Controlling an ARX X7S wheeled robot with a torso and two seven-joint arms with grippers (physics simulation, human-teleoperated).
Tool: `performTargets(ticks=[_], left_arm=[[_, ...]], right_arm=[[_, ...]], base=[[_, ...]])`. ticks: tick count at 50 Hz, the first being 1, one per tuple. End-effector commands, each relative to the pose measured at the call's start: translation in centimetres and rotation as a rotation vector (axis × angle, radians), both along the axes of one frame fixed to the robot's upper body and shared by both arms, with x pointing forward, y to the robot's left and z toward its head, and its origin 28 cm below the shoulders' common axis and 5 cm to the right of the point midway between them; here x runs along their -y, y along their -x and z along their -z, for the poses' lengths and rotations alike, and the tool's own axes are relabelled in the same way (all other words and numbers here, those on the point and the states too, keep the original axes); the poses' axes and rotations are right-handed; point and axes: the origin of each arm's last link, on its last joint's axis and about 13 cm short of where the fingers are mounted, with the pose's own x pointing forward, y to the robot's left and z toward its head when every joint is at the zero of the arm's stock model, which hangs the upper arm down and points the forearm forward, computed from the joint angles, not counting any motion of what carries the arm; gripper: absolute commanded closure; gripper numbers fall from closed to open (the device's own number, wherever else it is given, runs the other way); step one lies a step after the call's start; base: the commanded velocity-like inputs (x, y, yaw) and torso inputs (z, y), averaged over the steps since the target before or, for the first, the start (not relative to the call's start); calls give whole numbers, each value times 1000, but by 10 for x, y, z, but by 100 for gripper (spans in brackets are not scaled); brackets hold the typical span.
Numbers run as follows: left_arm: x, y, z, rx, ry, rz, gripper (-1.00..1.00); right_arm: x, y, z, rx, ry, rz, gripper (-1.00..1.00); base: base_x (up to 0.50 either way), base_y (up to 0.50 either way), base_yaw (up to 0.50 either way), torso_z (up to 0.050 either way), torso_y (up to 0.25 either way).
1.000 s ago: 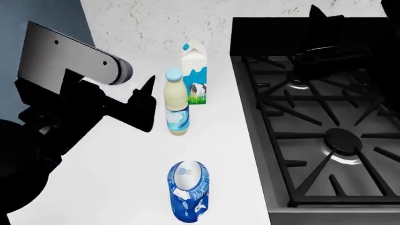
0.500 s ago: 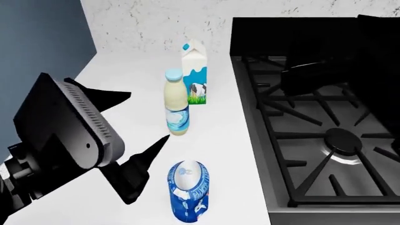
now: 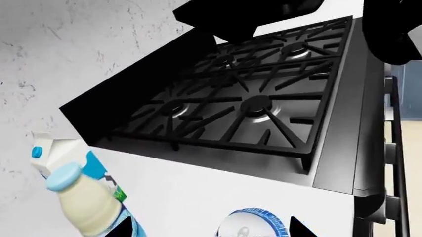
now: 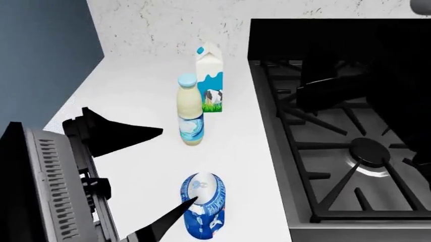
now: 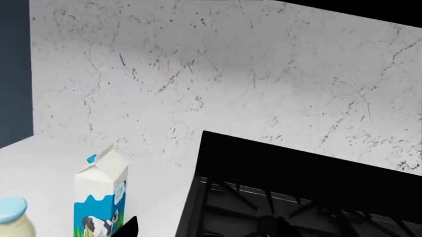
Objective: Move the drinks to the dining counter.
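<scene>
Three drinks stand on a white counter (image 4: 135,96) left of a stove. The blue soda can (image 4: 202,204) is nearest. The cream bottle with a light-blue cap (image 4: 190,111) stands farther back, and the milk carton with a cow picture (image 4: 210,78) is behind it. My left gripper (image 4: 178,166) is open and empty, with one fingertip beside the can and the other left of the bottle. In the left wrist view the can's silver top (image 3: 254,224) lies between the tips of the left gripper (image 3: 211,229). My right gripper (image 5: 201,229) is open and empty, over the stove near the carton (image 5: 99,197). The dining counter is out of view.
A black gas stove with iron grates (image 4: 343,141) fills the right side. A speckled white wall (image 4: 168,25) runs behind the counter and a blue-grey wall (image 4: 40,55) stands at its left. My right arm (image 4: 397,85) hangs dark over the burners.
My left gripper has drawn back from beside the bottle toward the near edge, and its fingers now flank the can's left side. The right arm has shifted over the stove. The drinks have not moved.
</scene>
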Motion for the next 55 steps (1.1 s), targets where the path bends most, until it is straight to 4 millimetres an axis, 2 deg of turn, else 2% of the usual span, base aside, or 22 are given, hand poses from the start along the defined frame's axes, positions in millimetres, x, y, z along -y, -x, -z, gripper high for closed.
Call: performTargets(ticks=[1, 15, 31, 55], left_arm=[[4, 6, 3, -6, -30, 79, -100], [3, 3, 9, -26, -40, 66, -100], [7, -10, 32, -93, -41, 97, -100], [6, -16, 45, -131, -50, 93, -100]], right_arm=[[1, 0, 1, -8, 9, 6, -100], [0, 1, 2, -8, 16, 1, -100], [-2, 0, 2, -20, 28, -17, -100], [-4, -5, 5, -34, 35, -35, -100]], base=[[0, 0, 0, 0, 0], [0, 0, 0, 0, 0], [0, 0, 0, 0, 0], [0, 0, 0, 0, 0]])
